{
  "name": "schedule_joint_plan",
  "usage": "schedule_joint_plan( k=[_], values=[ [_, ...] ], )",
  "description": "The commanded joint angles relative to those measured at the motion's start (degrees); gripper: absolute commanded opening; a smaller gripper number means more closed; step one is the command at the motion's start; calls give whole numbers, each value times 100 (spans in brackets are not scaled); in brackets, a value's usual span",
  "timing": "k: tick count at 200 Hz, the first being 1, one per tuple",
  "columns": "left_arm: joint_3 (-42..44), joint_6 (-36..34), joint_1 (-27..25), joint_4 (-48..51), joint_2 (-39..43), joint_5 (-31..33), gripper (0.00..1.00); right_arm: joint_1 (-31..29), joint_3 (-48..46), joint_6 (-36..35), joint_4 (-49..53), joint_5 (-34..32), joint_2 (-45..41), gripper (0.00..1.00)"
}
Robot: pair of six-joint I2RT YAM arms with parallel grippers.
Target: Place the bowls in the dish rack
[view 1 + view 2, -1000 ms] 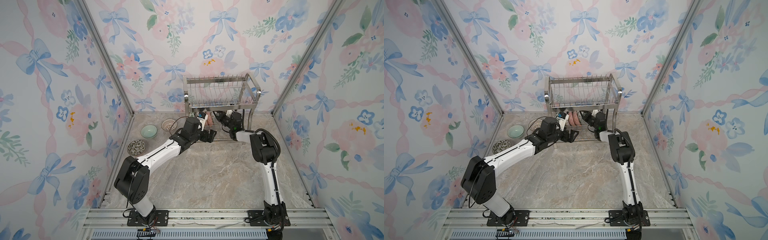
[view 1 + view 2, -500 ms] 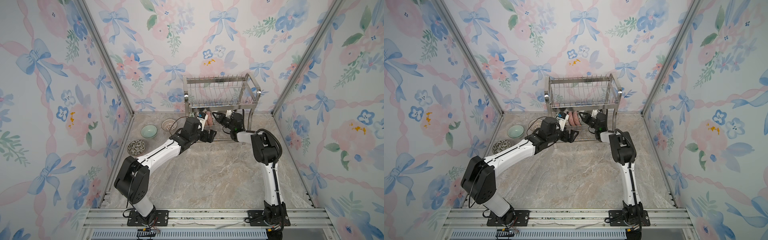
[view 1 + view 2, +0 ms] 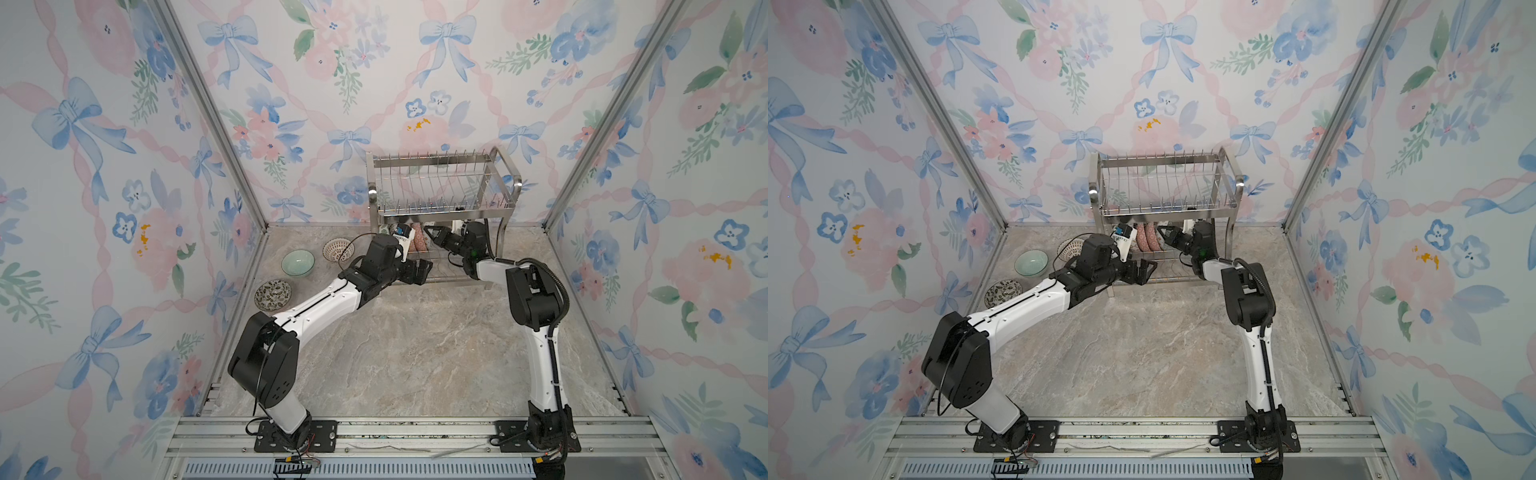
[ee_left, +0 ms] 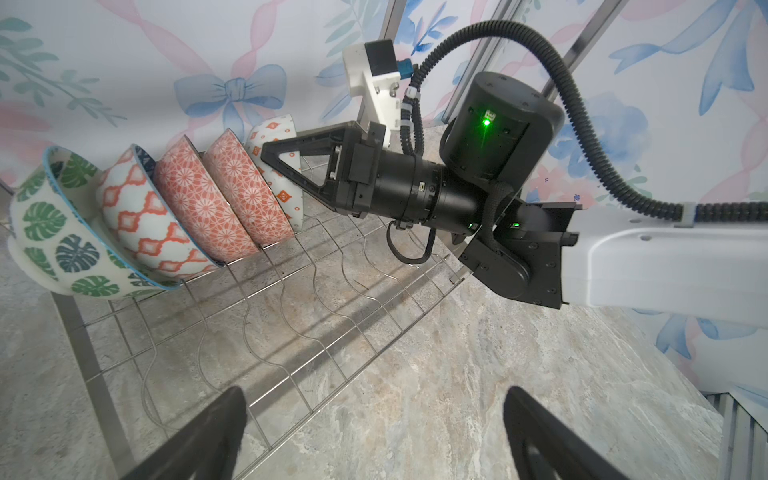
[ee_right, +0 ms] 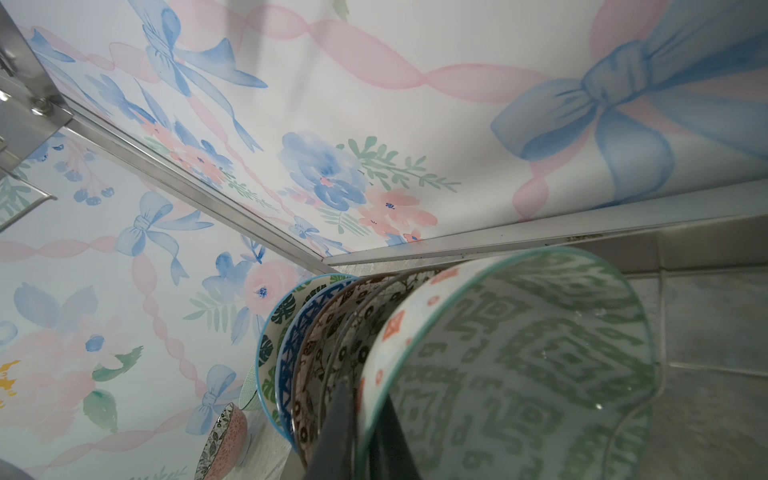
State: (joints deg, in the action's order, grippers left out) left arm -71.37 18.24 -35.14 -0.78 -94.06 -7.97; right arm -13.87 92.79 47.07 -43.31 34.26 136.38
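The dish rack (image 3: 440, 183) (image 3: 1163, 183) stands at the back wall. Several bowls lean in a row on its lower tier (image 4: 291, 316), from a green-leaf bowl (image 4: 54, 232) to a red floral one (image 4: 245, 191). My right gripper (image 3: 432, 235) (image 3: 1165, 232) (image 5: 365, 436) is shut on the rim of a green geometric bowl (image 5: 519, 353) (image 4: 282, 137), held at the row's end. My left gripper (image 3: 422, 272) (image 3: 1144, 272) (image 4: 374, 415) hangs open and empty over the lower tier's front edge.
Three bowls sit on the table left of the rack: a pale green one (image 3: 297, 262), a red lattice one (image 3: 338, 250) and a dark floral one (image 3: 273, 295). The rack's upper tier (image 3: 436, 203) hangs low over my right gripper.
My right gripper has edged slightly to the left with its bowl, toward the row in the rack. The left arm has not moved.
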Motion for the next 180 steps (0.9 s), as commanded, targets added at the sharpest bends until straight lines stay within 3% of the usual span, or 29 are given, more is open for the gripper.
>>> schedule_joint_plan(
  k=[1,137,180],
  values=[
    [36,57,46,-81,84,-84,98,62,-92,-236,756,197,-68,6],
    [45,66,62,-81,105,-83,98,104,-124,-1088,1814,118,-374,12],
    [26,57,76,-63,127,-80,98,110,100,-1801,2595,77,-454,13]
  ],
)
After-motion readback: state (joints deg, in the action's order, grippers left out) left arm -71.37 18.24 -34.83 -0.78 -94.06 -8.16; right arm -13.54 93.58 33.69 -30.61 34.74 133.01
